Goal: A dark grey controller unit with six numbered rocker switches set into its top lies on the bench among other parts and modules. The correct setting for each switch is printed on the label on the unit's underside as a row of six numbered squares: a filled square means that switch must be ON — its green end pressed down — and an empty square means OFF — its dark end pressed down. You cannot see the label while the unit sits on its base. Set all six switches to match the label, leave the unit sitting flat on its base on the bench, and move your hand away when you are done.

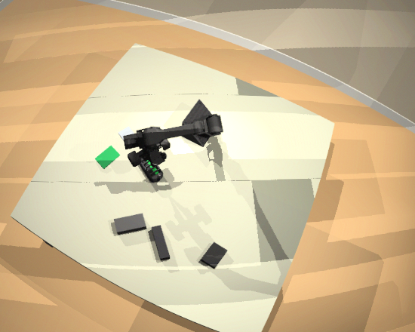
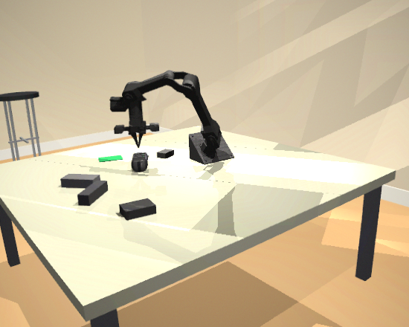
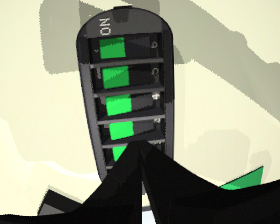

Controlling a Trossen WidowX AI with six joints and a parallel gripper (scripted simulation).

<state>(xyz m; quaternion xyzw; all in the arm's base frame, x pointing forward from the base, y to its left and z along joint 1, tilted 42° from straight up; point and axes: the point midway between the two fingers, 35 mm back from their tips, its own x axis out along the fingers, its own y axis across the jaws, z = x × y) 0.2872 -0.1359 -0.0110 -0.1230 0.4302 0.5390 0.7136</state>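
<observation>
The dark grey controller unit (image 1: 157, 170) (image 2: 139, 163) (image 3: 130, 18) sits on its base near the middle of the bench, switches facing up. In the wrist view the green ends line up on the left under the "ON" mark. The nearest switches are hidden behind my fingers. My gripper (image 1: 147, 158) (image 2: 138, 143) (image 3: 137, 148) is shut with nothing between the fingers. It points straight down, with its tips a little above the near end of the unit.
A flat green card (image 1: 107, 156) (image 2: 110, 158) lies left of the unit. A small dark block (image 2: 165, 153) lies behind it. Three dark blocks (image 1: 130, 223) (image 1: 160, 242) (image 1: 213, 255) lie toward the front edge. The arm base (image 1: 198, 115) (image 2: 210, 149) stands at the back. A stool (image 2: 17, 96) stands off the bench.
</observation>
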